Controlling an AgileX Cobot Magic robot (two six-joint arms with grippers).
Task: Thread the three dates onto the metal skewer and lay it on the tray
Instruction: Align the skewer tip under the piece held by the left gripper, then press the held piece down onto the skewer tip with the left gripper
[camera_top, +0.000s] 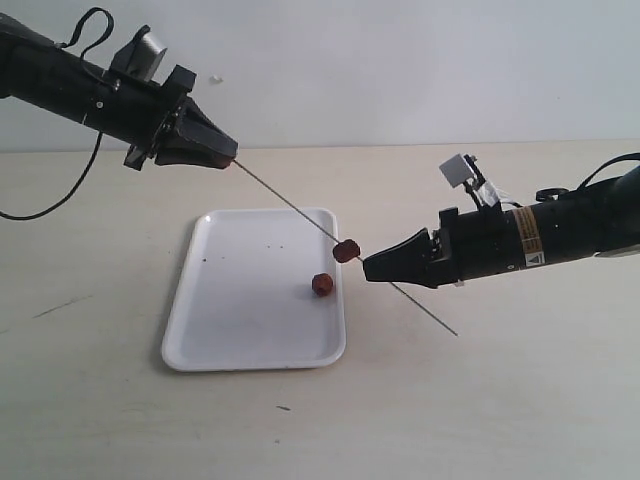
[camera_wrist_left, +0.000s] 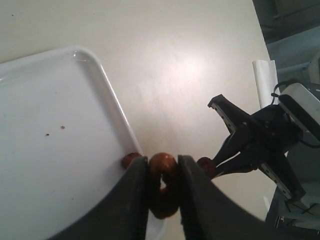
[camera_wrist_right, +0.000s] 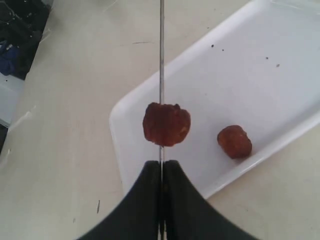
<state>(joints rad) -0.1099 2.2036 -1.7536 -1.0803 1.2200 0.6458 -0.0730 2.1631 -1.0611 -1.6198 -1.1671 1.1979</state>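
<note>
Raised left tool (camera_top: 232, 152) grips date (camera_wrist_left: 162, 162), right tool (camera_top: 368, 266) skewer (camera_top: 290, 204).

Black arms (camera_top: 70, 85) with tapered jaws, looping cables (camera_top: 85, 22), yellow warning label (camera_top: 527, 244).

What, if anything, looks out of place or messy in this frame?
Only small things: dark specks dot the tray, perhaps date crumbs. A loose date lies on it near one edge, not yet threaded, while the skewer, held tilted by the right gripper, carries a threaded date.
</note>
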